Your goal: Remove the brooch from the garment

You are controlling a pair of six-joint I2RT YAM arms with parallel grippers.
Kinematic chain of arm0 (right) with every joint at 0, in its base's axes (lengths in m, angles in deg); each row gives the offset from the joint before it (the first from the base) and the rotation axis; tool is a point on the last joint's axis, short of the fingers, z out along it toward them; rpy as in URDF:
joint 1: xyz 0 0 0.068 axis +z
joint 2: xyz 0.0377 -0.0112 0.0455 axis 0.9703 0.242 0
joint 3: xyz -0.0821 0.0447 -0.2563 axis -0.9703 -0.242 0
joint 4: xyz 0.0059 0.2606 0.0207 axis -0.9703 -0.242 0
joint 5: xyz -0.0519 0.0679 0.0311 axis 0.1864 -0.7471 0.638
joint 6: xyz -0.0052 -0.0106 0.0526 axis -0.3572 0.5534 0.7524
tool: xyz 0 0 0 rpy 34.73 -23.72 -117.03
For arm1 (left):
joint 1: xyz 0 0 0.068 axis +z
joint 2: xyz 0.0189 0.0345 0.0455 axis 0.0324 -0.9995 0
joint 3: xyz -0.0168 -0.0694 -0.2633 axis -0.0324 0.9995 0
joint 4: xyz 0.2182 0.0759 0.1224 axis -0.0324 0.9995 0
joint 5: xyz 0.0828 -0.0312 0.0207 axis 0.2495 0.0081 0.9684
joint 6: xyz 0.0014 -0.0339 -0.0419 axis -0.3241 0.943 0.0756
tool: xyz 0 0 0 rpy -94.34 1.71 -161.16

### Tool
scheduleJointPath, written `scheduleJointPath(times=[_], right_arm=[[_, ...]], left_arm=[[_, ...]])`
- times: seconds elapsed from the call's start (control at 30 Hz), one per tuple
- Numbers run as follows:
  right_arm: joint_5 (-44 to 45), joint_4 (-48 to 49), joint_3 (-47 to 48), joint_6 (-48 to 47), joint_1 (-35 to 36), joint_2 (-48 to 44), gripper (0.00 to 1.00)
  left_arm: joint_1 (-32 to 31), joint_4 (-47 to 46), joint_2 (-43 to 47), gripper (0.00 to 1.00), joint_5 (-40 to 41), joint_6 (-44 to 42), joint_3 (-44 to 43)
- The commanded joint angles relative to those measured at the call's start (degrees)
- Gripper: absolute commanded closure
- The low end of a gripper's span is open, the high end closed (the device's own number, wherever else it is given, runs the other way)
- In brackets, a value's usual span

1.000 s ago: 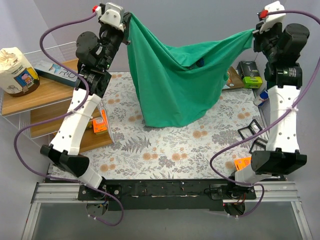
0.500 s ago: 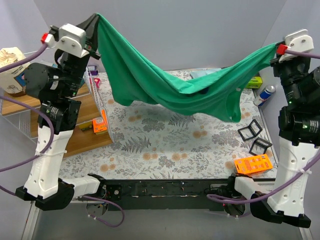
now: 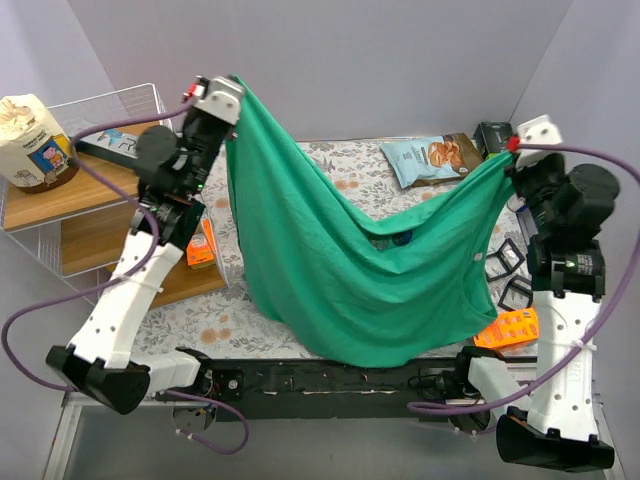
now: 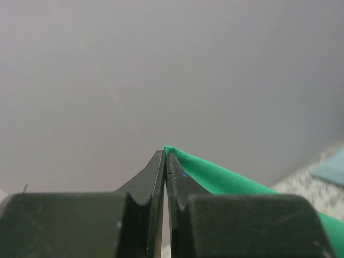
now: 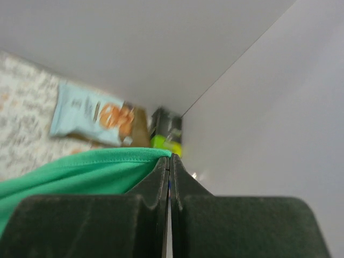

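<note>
Hanging slack between the two arms, the garment (image 3: 335, 280) is pinched at one corner by the left gripper (image 3: 232, 92) in the upper left of the top view and at another by the right gripper (image 3: 508, 160) at the right edge. Both wrist views show the jaws clenched on only a thin fold of green cloth, so the likeliest failure is a corner sliding free if the arms pull further apart. The brooch (image 3: 402, 238) shows as a dark speck right of centre, in a crease just under the sagging upper edge. With both grippers occupied, neither is free to pluck it, and letting go of one side would probably collapse the cloth over it. The lower hem droops past the floral mat (image 3: 270, 330) onto the black base rail (image 3: 330, 378) at bottom centre, where it could snag.
</note>
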Motion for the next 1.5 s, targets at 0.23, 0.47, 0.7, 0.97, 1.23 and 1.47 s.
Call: scheduleJointPath(times=[0.23,0.47,0.7,0.97,1.23,1.47], right_arm=[[-3.67,3.23,-28.79,-3.36,-0.11,-1.02,0.99],[-1.21,5.85,-29.15,-2.57,-0.11,10.74,0.99],[3.71,6.31,-24.06,1.91,-0.11,21.57,0.97],[-9.96,1.91,-21.93,-5.18,1.3,19.48,0.38],[-16.07,2.43,-21.77,-13.81,11.66,28.15,0.37],[-14.57,0.16,-13.16,-17.68,12.99,41.87,0.46]], left_arm=[[0.02,-3.35,-7.05,1.0,10.59,-6.5,19.44],[0.02,-5.81,-12.68,1.0,17.62,-10.71,23.84],[0.02,-3.11,-18.65,0.98,20.1,-12.05,21.74],[-0.16,12.01,-19.72,0.32,10.01,-0.74,13.13],[-0.68,27.4,-24.71,0.3,-16.02,12.03,8.38],[-0.51,27.76,-36.23,0.44,-18.4,12.65,5.22]])
